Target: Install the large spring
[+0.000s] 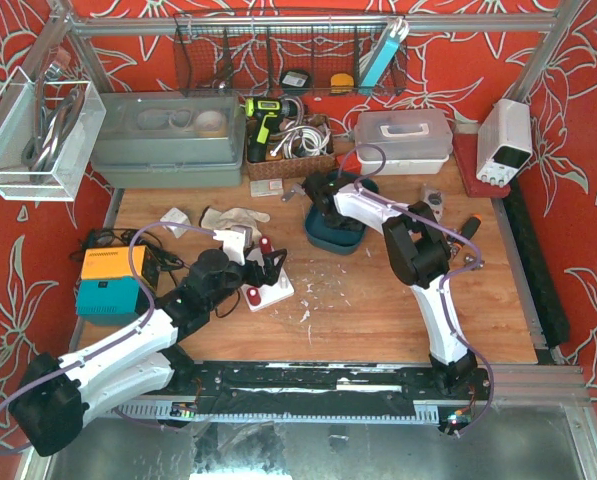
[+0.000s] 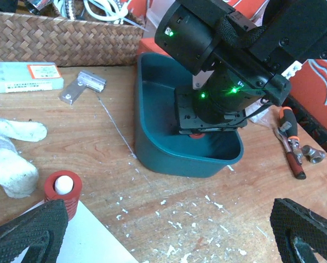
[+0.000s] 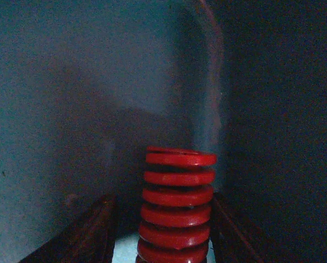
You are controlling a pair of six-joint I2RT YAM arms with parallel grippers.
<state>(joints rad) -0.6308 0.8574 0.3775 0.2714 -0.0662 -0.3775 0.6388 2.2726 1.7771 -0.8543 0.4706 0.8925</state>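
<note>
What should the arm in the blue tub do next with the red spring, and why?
Probably squeeze shut. The right gripper is down inside the teal bin, and the large spring stands between its fingers, with a dark gap on one side, so it doesn't look gripped yet.

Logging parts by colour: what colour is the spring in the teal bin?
The spring is red, clearest in the right wrist view.
</note>
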